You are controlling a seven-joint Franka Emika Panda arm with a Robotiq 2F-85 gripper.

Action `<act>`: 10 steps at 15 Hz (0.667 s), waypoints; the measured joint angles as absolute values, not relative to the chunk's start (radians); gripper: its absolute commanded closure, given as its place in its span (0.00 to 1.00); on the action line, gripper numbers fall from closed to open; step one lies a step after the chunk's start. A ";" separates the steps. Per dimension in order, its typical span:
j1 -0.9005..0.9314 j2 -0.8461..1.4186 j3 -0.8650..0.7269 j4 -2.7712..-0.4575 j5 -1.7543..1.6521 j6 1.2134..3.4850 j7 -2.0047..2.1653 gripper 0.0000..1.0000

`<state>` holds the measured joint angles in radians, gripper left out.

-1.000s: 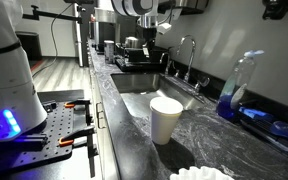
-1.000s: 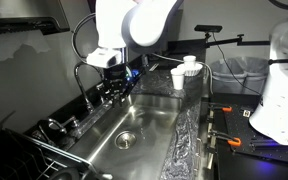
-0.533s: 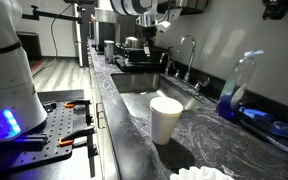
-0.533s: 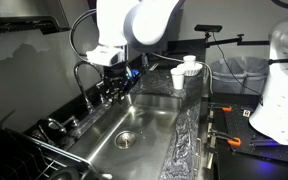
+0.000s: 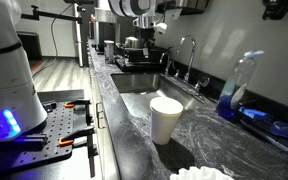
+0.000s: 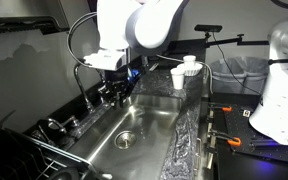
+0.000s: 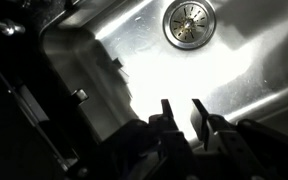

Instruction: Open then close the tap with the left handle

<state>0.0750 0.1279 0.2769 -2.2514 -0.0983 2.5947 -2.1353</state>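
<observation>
Steel sink below gripper; jaws parted, empty. Left handle beside them, apart: rigid, slick chrome, likely light-turning; pinch its slim lever tip.

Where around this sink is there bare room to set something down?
The sink basin is bare around its drain, and the counter strip along its front is free up to the paper cup. Crowded: the back ledge, where the gripper hangs beside the tap.

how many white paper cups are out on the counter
1. The white paper cup stands on the dark counter beside the sink, seen in both exterior views. Others could be hidden behind the robot arm.
</observation>
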 measured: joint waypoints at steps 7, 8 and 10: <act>0.087 0.054 0.267 -2.409 -0.096 2.638 -2.279 0.93; 0.088 0.034 0.262 -2.441 -0.095 2.650 -2.288 0.93; 0.090 -0.008 0.250 -2.506 -0.094 2.676 -2.299 0.93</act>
